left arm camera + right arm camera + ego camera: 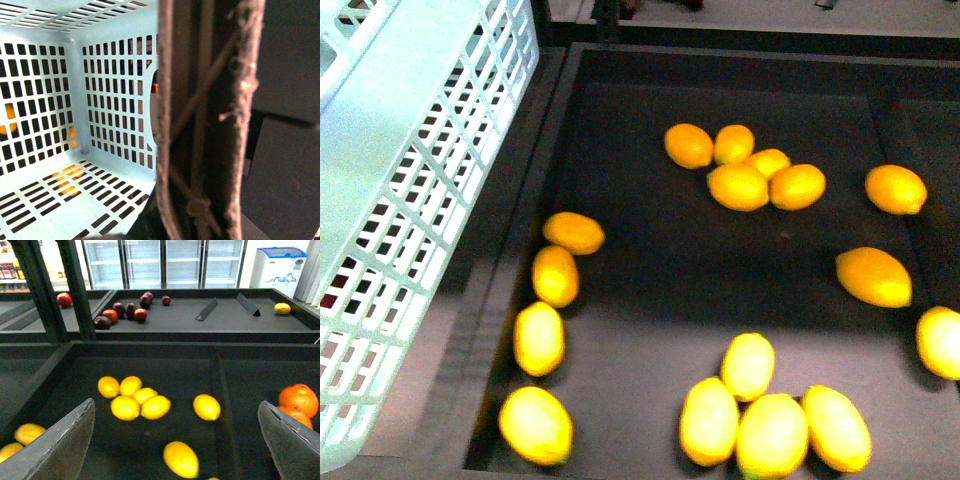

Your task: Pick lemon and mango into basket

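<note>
Bin floor (720, 270) bare through the middle, giving an open drop. Cluster of five yellow fruit (750, 172) crowds the far side, a row of four (552, 300) hugs the left wall, and a clump (770, 420) sits at the near edge. Basket (410, 200) wall leans over the left rim. Divider (220, 390) bounds the right.

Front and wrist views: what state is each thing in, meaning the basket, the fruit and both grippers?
Basket: no fruit inside in the part shown.
Lemons: loose in the tray, none gripped.
Mangoes: loose in the same tray, none gripped.
Right gripper: open, holding nothing.
Left gripper: cannot tell; its fingers do not show clearly.
</note>
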